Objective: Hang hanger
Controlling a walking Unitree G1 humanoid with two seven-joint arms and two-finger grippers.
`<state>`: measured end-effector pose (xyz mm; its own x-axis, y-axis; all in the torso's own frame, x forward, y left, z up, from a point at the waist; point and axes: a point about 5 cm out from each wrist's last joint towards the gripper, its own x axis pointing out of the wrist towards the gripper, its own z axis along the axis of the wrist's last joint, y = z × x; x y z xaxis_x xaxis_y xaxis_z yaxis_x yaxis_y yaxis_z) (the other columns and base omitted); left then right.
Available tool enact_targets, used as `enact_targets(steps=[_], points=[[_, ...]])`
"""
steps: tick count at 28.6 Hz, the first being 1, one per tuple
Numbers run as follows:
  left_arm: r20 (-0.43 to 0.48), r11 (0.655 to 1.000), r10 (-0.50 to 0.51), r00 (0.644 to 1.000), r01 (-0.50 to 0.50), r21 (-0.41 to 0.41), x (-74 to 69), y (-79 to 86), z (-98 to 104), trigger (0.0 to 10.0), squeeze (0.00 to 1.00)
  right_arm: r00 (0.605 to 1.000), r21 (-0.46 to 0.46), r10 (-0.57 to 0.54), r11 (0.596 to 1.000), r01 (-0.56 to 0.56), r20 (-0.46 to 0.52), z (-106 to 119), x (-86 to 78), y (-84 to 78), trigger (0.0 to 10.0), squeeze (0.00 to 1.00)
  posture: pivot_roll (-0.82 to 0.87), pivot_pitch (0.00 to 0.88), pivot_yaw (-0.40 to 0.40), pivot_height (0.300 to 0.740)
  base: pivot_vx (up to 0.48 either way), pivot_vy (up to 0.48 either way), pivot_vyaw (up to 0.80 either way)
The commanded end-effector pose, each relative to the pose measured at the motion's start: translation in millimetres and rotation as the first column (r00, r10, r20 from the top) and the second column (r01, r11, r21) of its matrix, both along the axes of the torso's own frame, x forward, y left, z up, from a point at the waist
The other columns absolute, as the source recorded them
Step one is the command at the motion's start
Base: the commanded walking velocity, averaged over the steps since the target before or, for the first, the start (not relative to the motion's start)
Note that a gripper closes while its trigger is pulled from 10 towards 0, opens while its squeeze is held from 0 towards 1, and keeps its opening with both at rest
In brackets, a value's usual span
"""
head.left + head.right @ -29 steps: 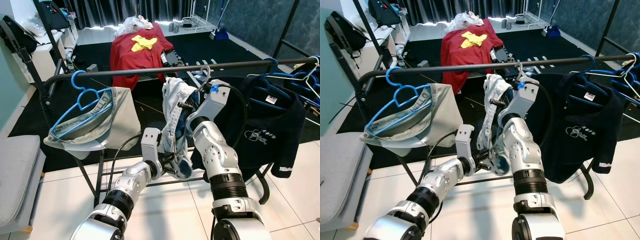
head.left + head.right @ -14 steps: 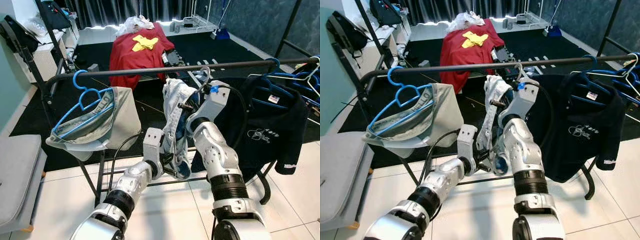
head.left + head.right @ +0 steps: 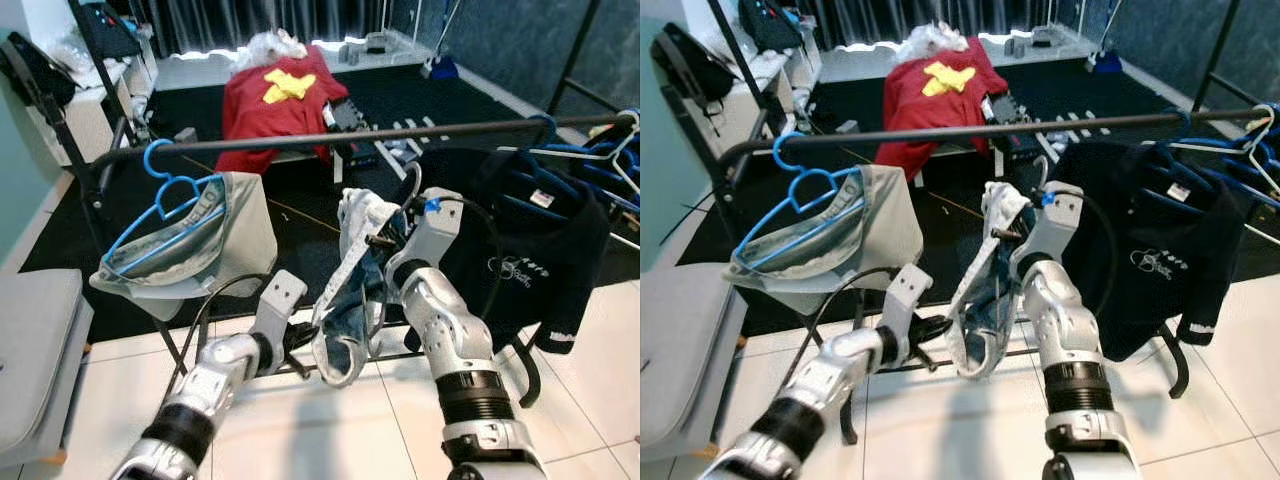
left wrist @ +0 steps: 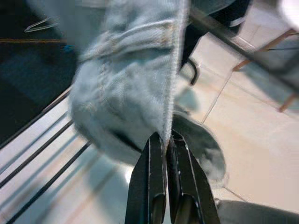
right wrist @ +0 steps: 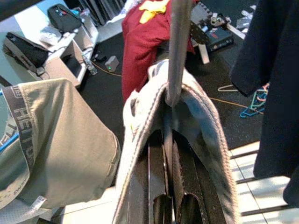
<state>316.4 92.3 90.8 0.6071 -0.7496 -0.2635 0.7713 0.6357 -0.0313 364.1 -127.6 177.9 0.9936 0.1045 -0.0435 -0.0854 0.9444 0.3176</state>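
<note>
A black clothes rail (image 3: 300, 143) runs across in front of me. Below it, my right gripper (image 3: 382, 240) is shut on the neck of a metal hanger (image 5: 177, 46). The hanger's hook (image 3: 412, 182) hangs under the rail, apart from it. Pale blue jeans (image 3: 345, 300) are draped over the hanger and sag toward the floor. My left gripper (image 3: 303, 352) is low, at the jeans' lower part. In the left wrist view its fingers (image 4: 154, 186) are pinched shut on an edge of the denim (image 4: 126, 93).
A blue hanger with grey-green shorts (image 3: 190, 240) hangs on the rail at left. A dark T-shirt (image 3: 530, 250) and more blue hangers hang at right. A grey seat (image 3: 30, 350) stands at far left, and a red-draped object (image 3: 280, 100) stands behind the rack.
My right gripper has come down with the hanger and jeans, so the hook now sits lower under the rail. My left arm has dropped and pulled back, still holding the denim.
</note>
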Motion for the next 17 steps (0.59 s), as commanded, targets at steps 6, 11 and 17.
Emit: enact_targets(steps=[6, 11, 17], points=[[-0.004, 0.996, -0.092, 0.996, 0.092, -0.023, -9.3, -2.2, 12, 0.0, 0.0, 0.992, 0.002, -0.096, 0.995, 0.096, 0.08, 11, 1.2, -5.6, 10.0, 0.0, -0.08, 0.095, 0.023, 0.74, 0.0, 0.0, 0.0], [-0.009, 0.987, -0.146, 0.989, 0.146, -0.069, -14.2, -13.5, 24, 0.0, 0.0, 0.985, -0.061, -0.143, 0.987, 0.149, 0.095, 6, 2.1, -5.7, 10.0, 0.0, -0.07, 0.096, 0.028, 0.74, 0.0, 0.0, 0.0], [-0.041, 0.974, -0.187, 0.981, 0.18, -0.14, -18.6, -24.5, 39, 0.0, 0.0, 0.979, -0.099, -0.163, 0.98, 0.175, 0.123, 0, 2.7, -0.5, 10.0, 0.0, -0.07, 0.095, 0.03, 0.74, 0.0, 0.0, 0.0]])
